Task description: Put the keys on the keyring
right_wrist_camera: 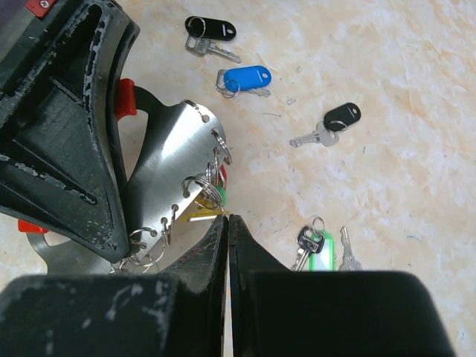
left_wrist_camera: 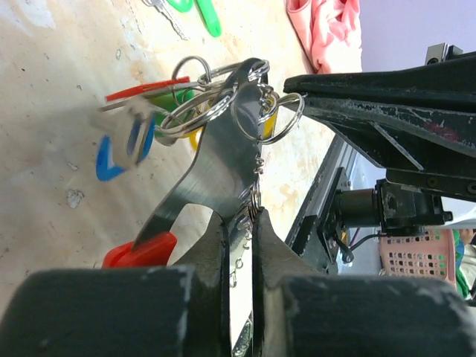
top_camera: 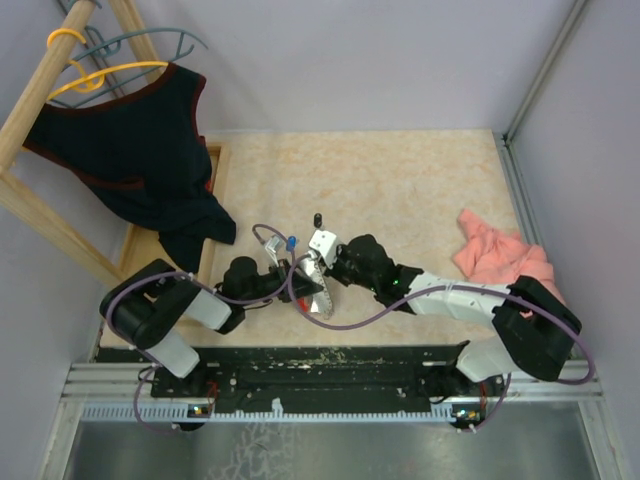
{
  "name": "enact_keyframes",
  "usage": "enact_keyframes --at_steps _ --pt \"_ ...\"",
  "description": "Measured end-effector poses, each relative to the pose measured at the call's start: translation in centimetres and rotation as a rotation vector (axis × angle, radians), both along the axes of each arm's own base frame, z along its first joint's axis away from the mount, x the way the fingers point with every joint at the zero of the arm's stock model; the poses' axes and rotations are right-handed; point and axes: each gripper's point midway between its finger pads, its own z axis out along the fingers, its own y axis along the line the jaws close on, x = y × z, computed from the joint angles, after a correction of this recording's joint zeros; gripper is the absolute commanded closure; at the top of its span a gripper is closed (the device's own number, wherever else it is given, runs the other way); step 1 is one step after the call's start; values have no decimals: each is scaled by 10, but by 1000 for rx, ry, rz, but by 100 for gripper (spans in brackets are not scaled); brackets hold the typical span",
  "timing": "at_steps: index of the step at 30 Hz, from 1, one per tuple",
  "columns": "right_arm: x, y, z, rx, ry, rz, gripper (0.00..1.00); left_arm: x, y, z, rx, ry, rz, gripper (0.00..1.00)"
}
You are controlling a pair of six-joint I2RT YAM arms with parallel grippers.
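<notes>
Left end effector [left_wrist_camera: 239, 223] pinches narrow on the keyring's [left_wrist_camera: 216, 163] lower edge, holding it off the bench [right_wrist_camera: 416, 111] to steady it. Right end effector [right_wrist_camera: 227, 223] is fully closed at the yellow tag [right_wrist_camera: 201, 216], gripping or merely touching, hard to say. Loose keys [right_wrist_camera: 244, 78] wait below.

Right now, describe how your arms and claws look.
Both have chunky black joints; the left arm has a pale grey link, the right arm white ones. Purple cable loops along each. The left claw and right claw are black, tapered and scuffed pale.
</notes>
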Motion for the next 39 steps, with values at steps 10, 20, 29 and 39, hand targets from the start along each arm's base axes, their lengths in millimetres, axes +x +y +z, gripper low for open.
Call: enact_keyframes --at_steps 10,20,29,39 --pt "16 -29 -4 -17 -26 -151 78 -8 5 -4 76 -11 -43 99" --pt "-4 -31 -11 103 -16 -68 77 14 2 19 307 -126 -129 99" --pt "-28 -37 -16 220 -89 15 84 32 13 33 610 -141 -236 99" --pt "-37 -16 7 420 -210 133 82 24 33 44 992 -151 -355 98"
